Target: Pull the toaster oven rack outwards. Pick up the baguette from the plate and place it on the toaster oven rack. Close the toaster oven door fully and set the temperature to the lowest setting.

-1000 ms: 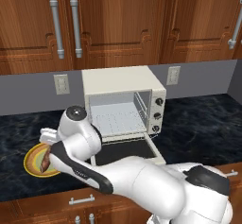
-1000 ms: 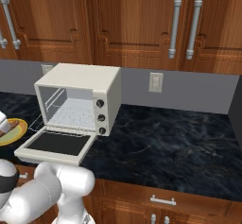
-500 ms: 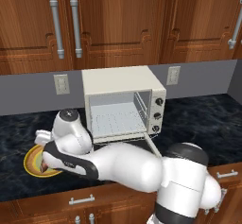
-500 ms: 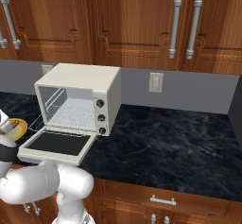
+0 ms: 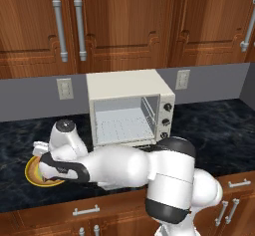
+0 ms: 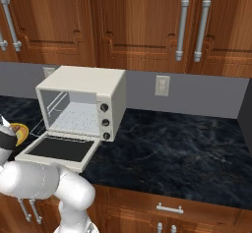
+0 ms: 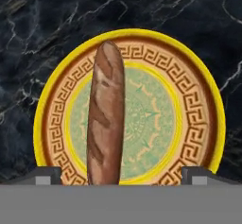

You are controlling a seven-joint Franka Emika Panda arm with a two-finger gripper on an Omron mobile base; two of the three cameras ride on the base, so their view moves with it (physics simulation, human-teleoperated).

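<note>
In the hand view the reddish-brown baguette [image 7: 106, 119] lies lengthwise on the plate [image 7: 208, 100], across the left part of its pale green centre. My gripper [image 7: 121, 176] hangs open straight above the plate, and its dark fingertips [image 7: 47, 176] stand wide on either side of the baguette's near end. Nothing is held. The cream toaster oven [image 5: 129, 105] stands to the right of the plate [image 5: 31, 173]. Its door [image 6: 59, 151] lies folded down flat. The wire rack [image 6: 76, 119] sits low in the cavity, and its front edge juts slightly past the opening.
Dark marble counter [image 6: 167, 143] runs to the right of the oven, in front of a grey wall with outlets [image 6: 162, 85]. Wooden cabinets [image 5: 124, 21] hang above. Three knobs [image 6: 104, 121] run down the oven's right side. My white arm [image 5: 124, 165] stretches across the counter's front edge.
The arm has swung lower and further left, and the hand has come down over the plate. The jaws have stayed open. Oven, door and rack have not moved.
</note>
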